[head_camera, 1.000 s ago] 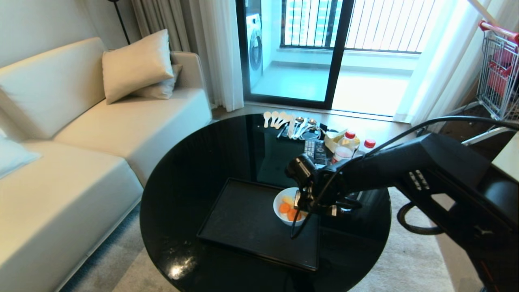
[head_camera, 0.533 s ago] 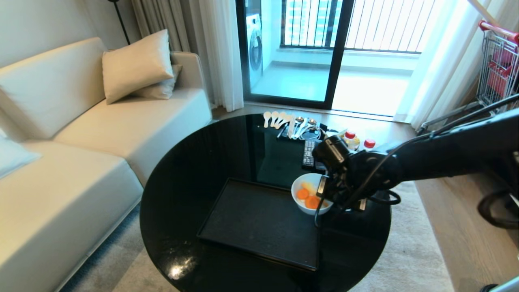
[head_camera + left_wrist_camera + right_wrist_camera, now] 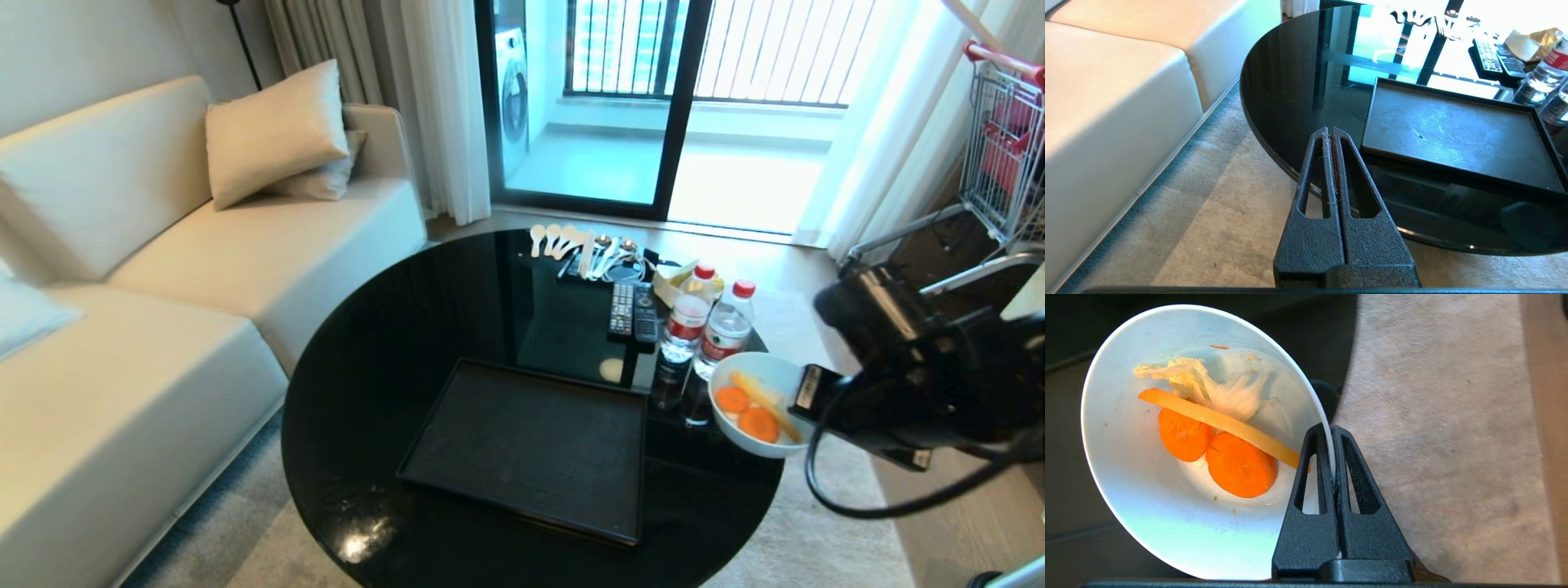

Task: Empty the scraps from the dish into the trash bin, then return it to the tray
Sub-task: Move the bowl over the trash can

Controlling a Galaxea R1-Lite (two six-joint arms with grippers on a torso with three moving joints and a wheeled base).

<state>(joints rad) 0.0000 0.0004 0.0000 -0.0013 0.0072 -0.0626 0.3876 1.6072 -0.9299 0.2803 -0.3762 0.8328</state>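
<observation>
Pinching the rim of the small glossy white bowl [image 3: 755,403], the right tool [image 3: 804,392] holds it past the desk's right edge; no bin shows anywhere.

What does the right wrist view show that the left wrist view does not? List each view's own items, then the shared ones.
Only the right wrist view: the right gripper shut on the rim of the dish, with the scraps inside.

Only the left wrist view: the left gripper shut and holding nothing, the bare tray, the sofa, two remotes and the water bottles.

Both: the black table and the beige carpet.
</observation>
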